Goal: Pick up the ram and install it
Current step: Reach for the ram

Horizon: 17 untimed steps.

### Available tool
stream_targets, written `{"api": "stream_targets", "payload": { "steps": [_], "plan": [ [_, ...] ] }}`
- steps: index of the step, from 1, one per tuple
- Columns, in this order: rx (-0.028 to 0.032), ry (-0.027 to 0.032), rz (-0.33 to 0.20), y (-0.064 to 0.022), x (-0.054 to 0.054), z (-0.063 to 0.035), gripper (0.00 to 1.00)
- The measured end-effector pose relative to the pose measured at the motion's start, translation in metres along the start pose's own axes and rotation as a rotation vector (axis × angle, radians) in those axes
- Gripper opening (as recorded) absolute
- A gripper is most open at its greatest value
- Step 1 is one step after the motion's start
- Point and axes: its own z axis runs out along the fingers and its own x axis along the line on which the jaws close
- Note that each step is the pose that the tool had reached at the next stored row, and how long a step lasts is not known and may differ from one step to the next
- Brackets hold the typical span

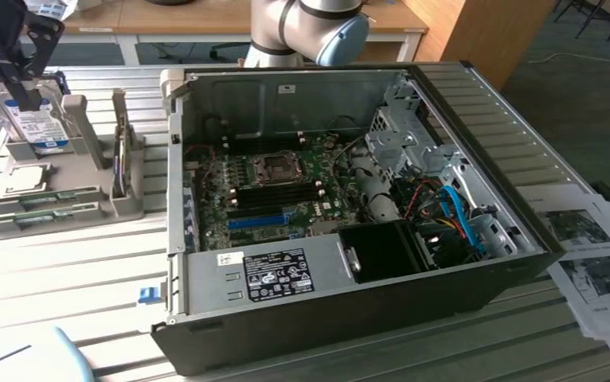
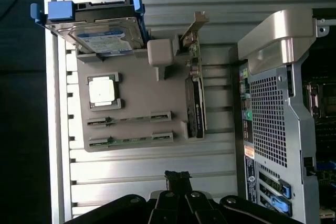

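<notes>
Two green ram sticks [image 2: 129,117] [image 2: 129,139] lie side by side in the slots of a grey holder tray [image 2: 144,85], to the exterior view's left of the open computer case [image 1: 283,318]. The same sticks [image 1: 48,198] [image 1: 41,215] show at the tray's near end. My gripper [image 1: 31,99] hangs high over the tray's far end, in front of the upright hard drive [image 1: 37,127]. Its dark fingers [image 2: 177,178] are shut together with nothing between them, well apart from the ram. Black memory slots [image 1: 283,189] sit on the motherboard inside the case.
The tray also carries a processor chip [image 2: 102,90], the hard drive [image 2: 105,38] in a blue bracket, and an expansion card [image 2: 195,98] standing on edge. A blue slot [image 1: 257,220] lies on the motherboard. Printed papers [image 1: 592,255] lie at the exterior view's right.
</notes>
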Motion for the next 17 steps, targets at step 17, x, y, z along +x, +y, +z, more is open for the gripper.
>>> {"api": "stream_targets", "payload": {
  "steps": [17],
  "plan": [
    [0.0001,0.0005,0.0,-0.0028,0.037,-0.0005,0.09]
  ]
}}
